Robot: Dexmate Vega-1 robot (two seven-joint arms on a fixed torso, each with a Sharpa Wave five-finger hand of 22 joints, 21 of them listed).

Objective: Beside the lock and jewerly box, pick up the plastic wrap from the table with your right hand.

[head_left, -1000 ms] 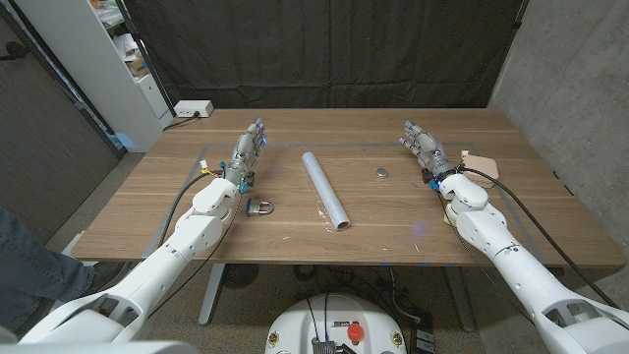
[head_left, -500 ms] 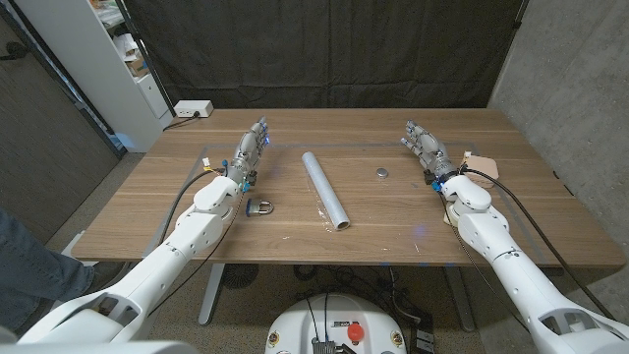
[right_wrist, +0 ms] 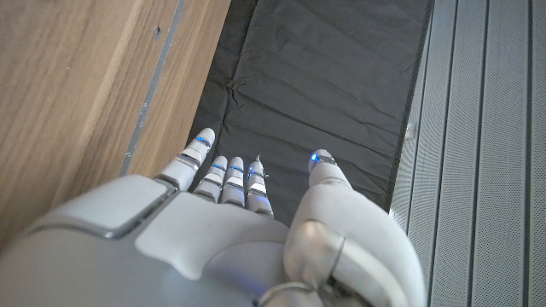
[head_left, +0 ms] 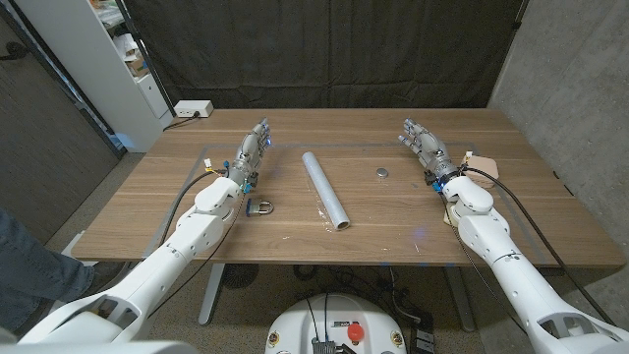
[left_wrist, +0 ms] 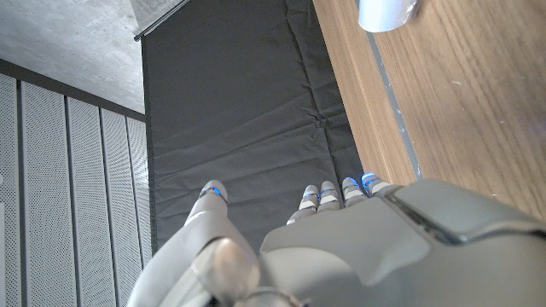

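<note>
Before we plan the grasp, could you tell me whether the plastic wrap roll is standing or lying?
Lying: the plastic wrap roll rests lengthwise on the table.

Grey-white plastic wrap (head_left: pixel 325 190), brown wooden table (head_left: pixel 413 211) — black curtain (head_left: pixel 324 49)

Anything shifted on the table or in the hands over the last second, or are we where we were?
Hardly anything. The right hand edged slightly toward the table's middle and holds nothing; the left hand kept its place, empty. The plastic wrap, lock and small round jewelry box lie where they were, untouched.
</note>
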